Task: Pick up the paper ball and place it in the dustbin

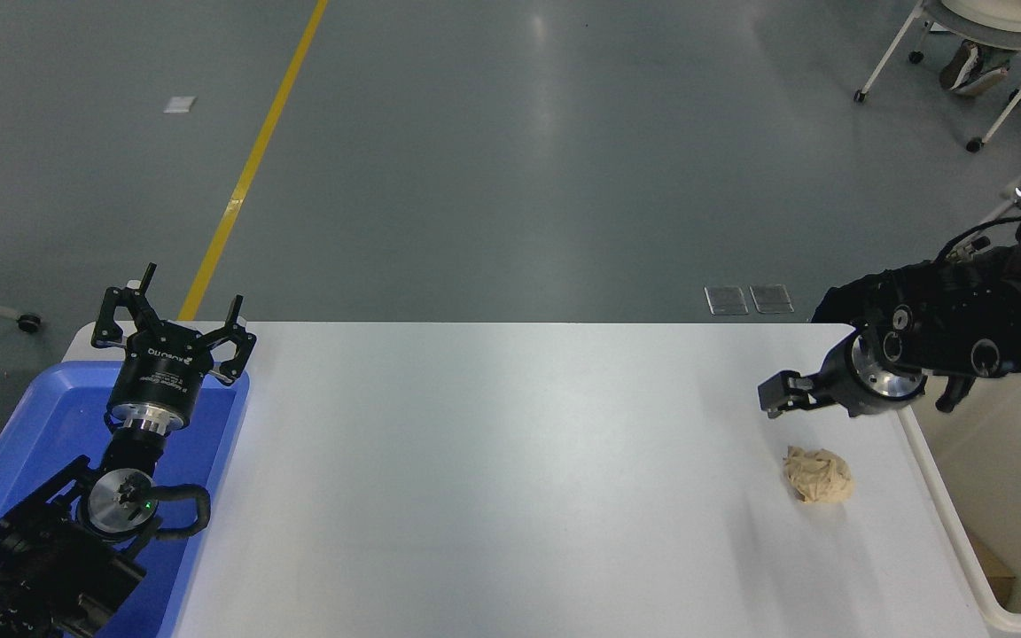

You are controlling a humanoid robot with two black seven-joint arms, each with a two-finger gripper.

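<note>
The paper ball [819,476], a wrinkled tan wad, lies on the white table [493,478] near its right side. The dustbin [943,523], a cream-white bin, stands just right of the ball and is cut off by the picture's edge. My right gripper [783,393] comes in from the right edge, points nearly straight down and hangs low over the table, just behind the ball and apart from it. It holds nothing that I can see. My left gripper [175,312] is parked at the lower left, open and empty.
A shallow blue tray [50,425] lies under the left arm at the table's left edge. A flat brown scrap [994,569] lies inside the bin. A wheeled chair [962,53] stands on the floor at the far right.
</note>
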